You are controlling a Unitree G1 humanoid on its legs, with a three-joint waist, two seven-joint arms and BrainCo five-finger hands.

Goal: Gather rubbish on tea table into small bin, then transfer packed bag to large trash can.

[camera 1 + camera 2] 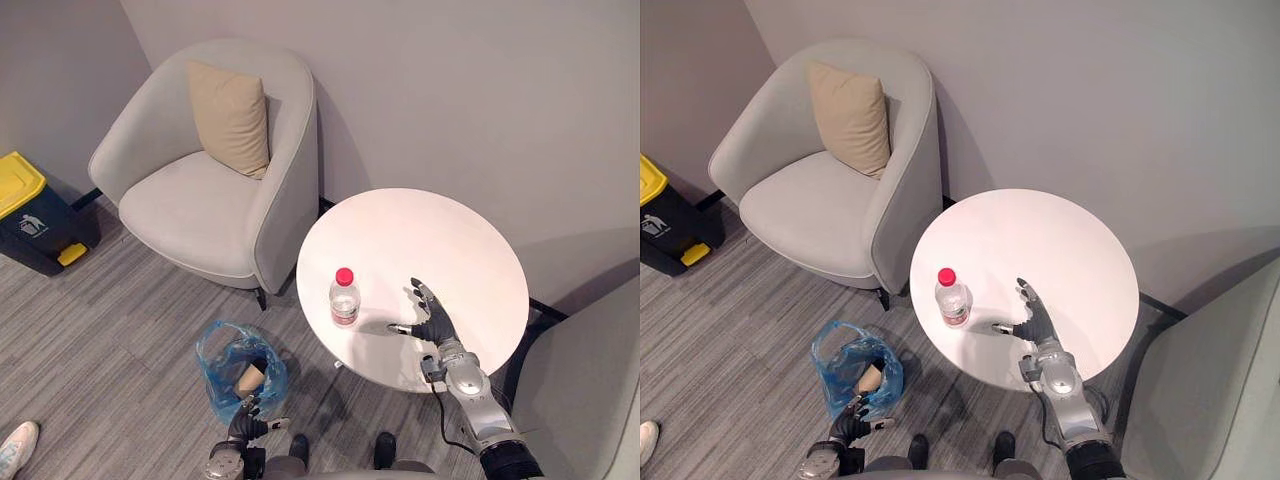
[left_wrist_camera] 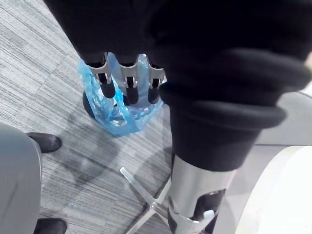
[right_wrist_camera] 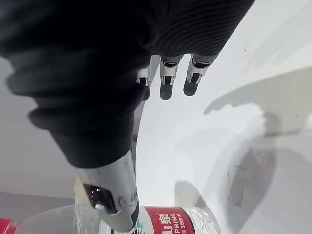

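While the right hand (image 1: 432, 318) hangs splayed and empty over the table (image 1: 430, 235), red-capped bottle (image 1: 344, 296) upright on the table's left part, blue-bagged small bin (image 1: 225, 362) on floor left of the table, left hand (image 1: 247, 418) slack and empty there.

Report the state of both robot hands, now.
Left robot hand: open, holding nothing, by the blue bag.
Right robot hand: open, holding nothing, over the table beside the bottle.

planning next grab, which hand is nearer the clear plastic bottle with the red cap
Right. The right hand is open over the round white table beside the clear red-capped plastic bottle; the left hand is down by the blue plastic bag on the floor.
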